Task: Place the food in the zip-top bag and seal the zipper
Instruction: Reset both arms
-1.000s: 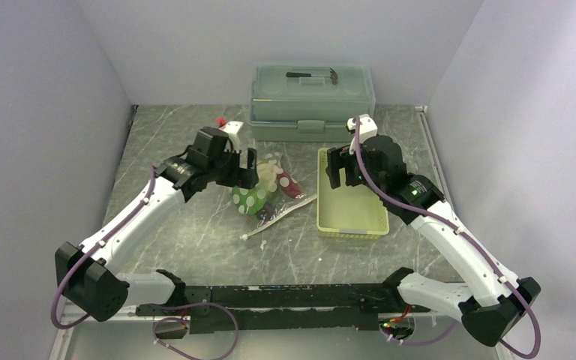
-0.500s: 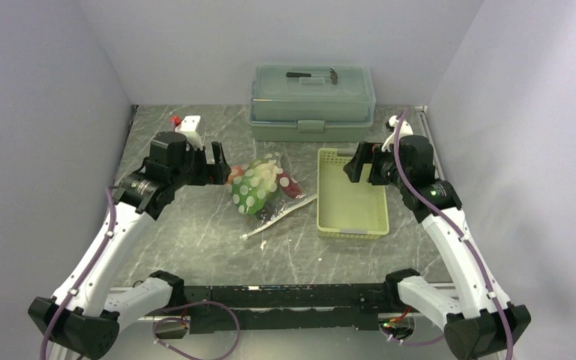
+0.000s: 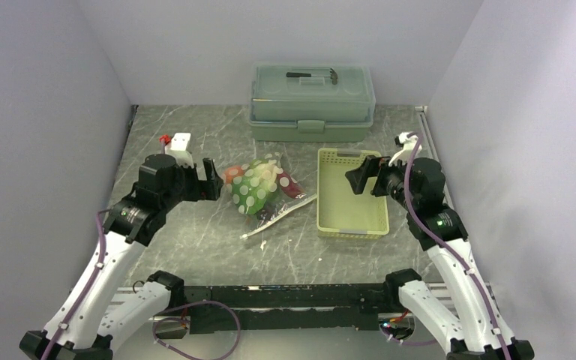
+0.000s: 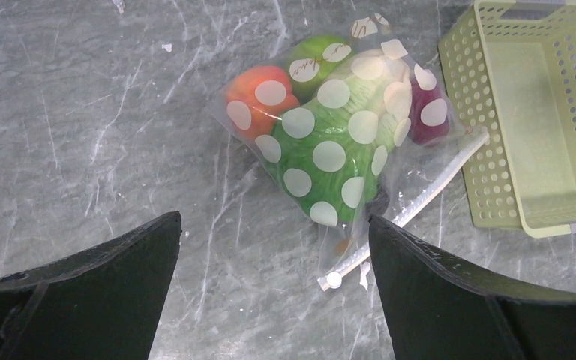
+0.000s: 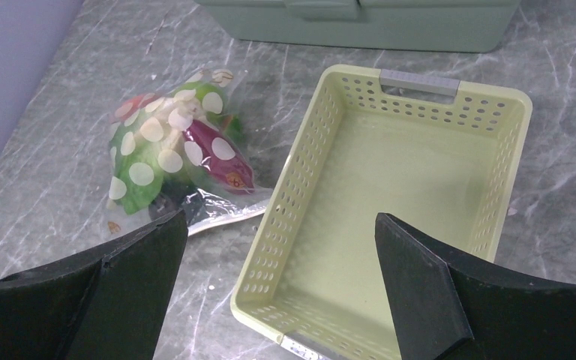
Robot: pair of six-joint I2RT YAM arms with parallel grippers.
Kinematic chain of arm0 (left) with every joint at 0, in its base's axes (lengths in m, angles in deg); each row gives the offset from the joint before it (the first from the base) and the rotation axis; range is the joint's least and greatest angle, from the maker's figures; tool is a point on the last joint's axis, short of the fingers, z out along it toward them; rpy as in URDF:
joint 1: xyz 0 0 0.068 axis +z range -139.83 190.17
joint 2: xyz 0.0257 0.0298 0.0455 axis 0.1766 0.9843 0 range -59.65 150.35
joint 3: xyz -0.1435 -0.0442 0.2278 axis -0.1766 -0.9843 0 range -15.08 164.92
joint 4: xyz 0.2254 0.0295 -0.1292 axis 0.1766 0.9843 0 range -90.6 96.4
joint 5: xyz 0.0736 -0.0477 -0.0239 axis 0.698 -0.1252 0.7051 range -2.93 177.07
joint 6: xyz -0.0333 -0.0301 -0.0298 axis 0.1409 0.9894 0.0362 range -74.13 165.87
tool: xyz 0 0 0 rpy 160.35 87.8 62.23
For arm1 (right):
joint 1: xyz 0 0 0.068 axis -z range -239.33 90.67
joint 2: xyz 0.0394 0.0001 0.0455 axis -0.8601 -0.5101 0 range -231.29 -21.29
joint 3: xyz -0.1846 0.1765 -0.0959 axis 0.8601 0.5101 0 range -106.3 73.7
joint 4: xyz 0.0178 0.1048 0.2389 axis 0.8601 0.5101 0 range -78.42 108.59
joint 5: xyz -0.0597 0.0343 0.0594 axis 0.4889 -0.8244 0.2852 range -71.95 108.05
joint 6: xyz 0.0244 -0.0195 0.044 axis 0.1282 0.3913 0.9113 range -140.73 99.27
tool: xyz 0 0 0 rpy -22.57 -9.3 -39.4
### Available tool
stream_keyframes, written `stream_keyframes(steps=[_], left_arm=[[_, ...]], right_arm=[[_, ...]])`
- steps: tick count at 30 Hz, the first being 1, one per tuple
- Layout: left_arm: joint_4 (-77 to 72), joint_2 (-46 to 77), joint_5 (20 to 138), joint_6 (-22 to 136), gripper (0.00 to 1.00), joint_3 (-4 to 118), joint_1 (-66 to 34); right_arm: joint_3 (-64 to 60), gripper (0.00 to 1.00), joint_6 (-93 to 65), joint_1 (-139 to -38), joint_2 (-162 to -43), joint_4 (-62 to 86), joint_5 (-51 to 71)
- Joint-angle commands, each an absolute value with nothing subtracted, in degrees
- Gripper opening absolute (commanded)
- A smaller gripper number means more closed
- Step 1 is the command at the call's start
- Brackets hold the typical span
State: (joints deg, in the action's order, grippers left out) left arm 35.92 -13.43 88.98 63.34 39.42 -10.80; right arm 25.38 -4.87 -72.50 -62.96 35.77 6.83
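The zip-top bag [image 3: 259,191] is seen lying on the table [image 3: 195,240] slightly left of centre, with the perforated tray [image 3: 351,233] just beside it at 3 o'clock and the lidded box [image 3: 311,94] well apart at 12 o'clock. The food is held inside the bag: lettuce [image 4: 330,161], an orange-red fruit [image 4: 259,90], a green fruit [image 4: 319,56] and a magenta root [image 4: 427,116] are made out through the dotted plastic. The zipper [image 4: 420,199] is laid flat along the bag's edge at 5 o'clock.

A second ago the left gripper [image 3: 211,180] was held right over the bag. It has since been drawn back to 9 o'clock of it, clear of the plastic, with its jaws spread wide and nothing between them. The right gripper [image 3: 354,178] has likewise been pulled away toward 3 o'clock and is now held above the tray, its jaws spread and empty. The bag itself is not seen to have shifted.

From this retreat the task is judged to be at or near its end, with the bag filled and let go. Whether the zipper is pressed shut along its whole length cannot be told.
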Motion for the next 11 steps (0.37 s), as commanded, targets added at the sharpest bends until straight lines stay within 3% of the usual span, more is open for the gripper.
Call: stream_keyframes(steps=[1, 11], left_arm=[[32.7, -15.9, 88.3, 61.7, 0.99, 38.2, -10.6], [31.4, -17.9, 86.9, 61.0, 0.99, 37.4, -10.6]], right_arm=[[27.7, 1.00, -6.5, -72.6, -58.6, 28.9, 6.1], [32.2, 1.00, -7.9, -74.2, -51.7, 26.0, 7.6]])
